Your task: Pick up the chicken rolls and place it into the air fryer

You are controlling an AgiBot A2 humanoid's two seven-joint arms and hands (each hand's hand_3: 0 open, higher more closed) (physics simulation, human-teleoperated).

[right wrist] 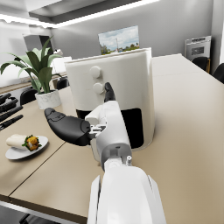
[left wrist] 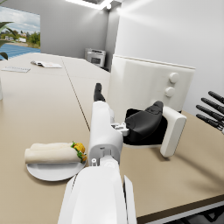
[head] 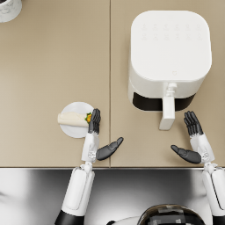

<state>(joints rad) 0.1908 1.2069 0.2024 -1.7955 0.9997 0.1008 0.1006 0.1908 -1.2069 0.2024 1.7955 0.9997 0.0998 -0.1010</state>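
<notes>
A pale chicken roll (head: 72,118) with green and orange filling at one end lies on a small white plate (head: 75,131) left of centre. My left hand (head: 97,139) is open just right of the plate, its fingertips (head: 94,118) beside the roll's filled end, holding nothing. The left wrist view shows the roll (left wrist: 54,153) beside the forearm. The white air fryer (head: 169,48) stands at the back right, with a dark opening at its front and a white handle (head: 168,112) sticking out toward me. My right hand (head: 193,140) is open in front of it, right of the handle.
A white pot (head: 9,9) with a green plant (right wrist: 37,70) sits at the far left corner. A seam (head: 110,66) runs down the beige table. The table's front edge (head: 132,167) lies just behind both wrists.
</notes>
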